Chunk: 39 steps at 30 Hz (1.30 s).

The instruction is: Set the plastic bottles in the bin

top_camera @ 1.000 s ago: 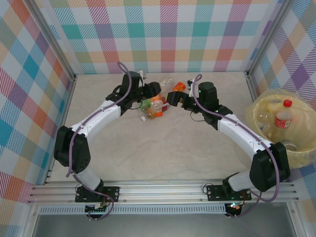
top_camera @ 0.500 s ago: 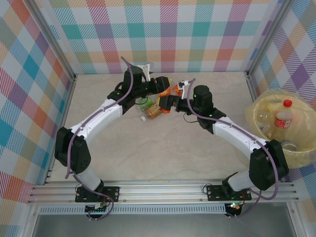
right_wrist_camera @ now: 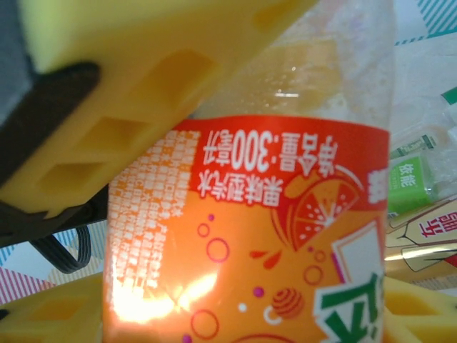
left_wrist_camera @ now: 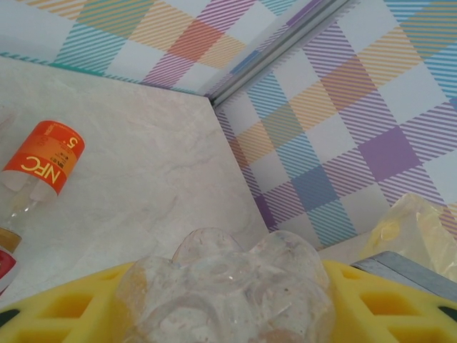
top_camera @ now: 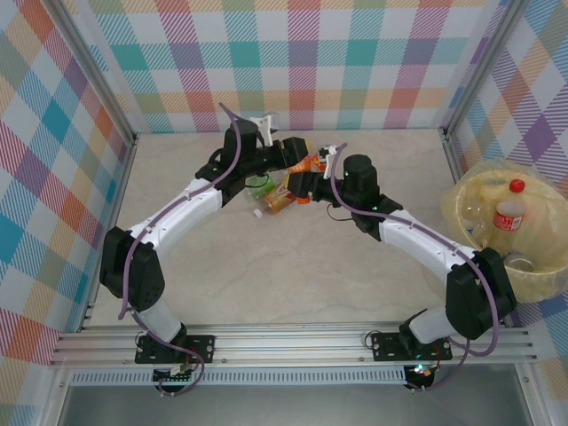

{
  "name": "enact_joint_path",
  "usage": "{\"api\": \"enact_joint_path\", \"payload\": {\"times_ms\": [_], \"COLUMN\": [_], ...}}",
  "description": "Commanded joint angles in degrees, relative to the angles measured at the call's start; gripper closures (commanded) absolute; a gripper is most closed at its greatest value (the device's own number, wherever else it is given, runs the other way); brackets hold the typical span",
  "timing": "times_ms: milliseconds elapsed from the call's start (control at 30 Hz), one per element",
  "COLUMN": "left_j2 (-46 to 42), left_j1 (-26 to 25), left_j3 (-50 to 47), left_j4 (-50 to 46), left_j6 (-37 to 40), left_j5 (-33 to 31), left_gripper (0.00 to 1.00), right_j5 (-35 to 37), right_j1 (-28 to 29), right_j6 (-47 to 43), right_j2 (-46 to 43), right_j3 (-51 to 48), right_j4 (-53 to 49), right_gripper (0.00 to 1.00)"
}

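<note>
Bin: stood at the table's right edge. A red-capped bottle is seen upright inside it.
Plastic bottles: a small cluster is left lying on the table, well apart from the bin, to its left and farther back.
Right fingers: closed about an orange-labelled bottle, with pads seen against opposite sides of its body. The firmness of the hold cannot be confirmed.
Left fingers: clenched on the same bottle, whose lobed base is seen between the pads. It is judged to be raised off the table.
Loose item: an NFC-labelled bottle is noted on its side, untouched, far from the bin.
Reason for arrangement: both arms are judged to have been reached over the cluster so that one bottle is passed from the left gripper to the right. Grips are taken across the round body, where the pads find purchase.
Stage: passing is judged in hand. Carriage to the bin is not yet done.
Risk: the wrists are held close together, so contact between them is possible. Thin walls may be crushed or slip.
</note>
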Motion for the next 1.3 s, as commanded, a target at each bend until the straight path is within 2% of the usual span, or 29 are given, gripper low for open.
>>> {"api": "enact_joint_path", "payload": {"times_ms": [0,133,267,333,433,567,667,800,1000,1133,1267], "left_j2": [0.17,-0.46,-2.7,-4.73,-8.36,-12.69,-14.5,-15.47,-14.5,-13.95,-14.0], "left_j1": [-0.48,-0.4,0.26,0.56,0.92,0.92,1.26,2.01,3.83,4.96,5.45], "left_j3": [1.2,2.55,1.86,0.88,-1.58,-5.31,-7.59,-10.01,-11.51,-11.6,-11.41], "left_j4": [-0.08,-3.25,-1.53,-0.28,0.38,-2.25,-4.77,-7.22,-10.51,-11.92,-13.56], "left_j6": [-1.83,-2.21,-3.71,-3.99,-3.19,0.02,1.11,0.95,-1.17,-2.58,-2.5], "left_j5": [3.07,0.69,1.17,0.84,-2.35,-11.45,-18.02,-23.27,-24.39,-23.29,-23.43], "left_gripper": [0.5,0.35,0.08,0.0,0.0,0.0,0.0,0.0,0.0,0.0,0.0], "right_j5": [4.82,7.45,11.42,13.03,17.02,22.05,24.68,28.79,36.41,42.31,51.47], "right_j1": [-0.06,-0.06,-0.39,-0.95,-2.61,-6.51,-10.81,-18.23,-28.92,-33.12,-36.99], "right_j6": [-4.1,-5.14,-8.06,-9.42,-11.65,-16.19,-19.03,-21.2,-22.05,-22.22,-22.61], "right_j2": [-1.86,-3.51,-5.16,-6.34,-8.52,-12.79,-15.86,-19.3,-20.8,-20.81,-20.45], "right_j3": [0.52,0.16,1.75,2.59,4.79,9.51,13.9,19.45,27.58,30.91,33.62], "right_j4": [-3.53,-5.43,-12.19,-15.86,-23.64,-35.26,-42.84,-51.45,-62.45,-67.85,-75.77], "right_gripper": [0.4,0.44,0.46,0.46,0.47,0.47,0.47,0.47,0.48,0.47,0.47]}}
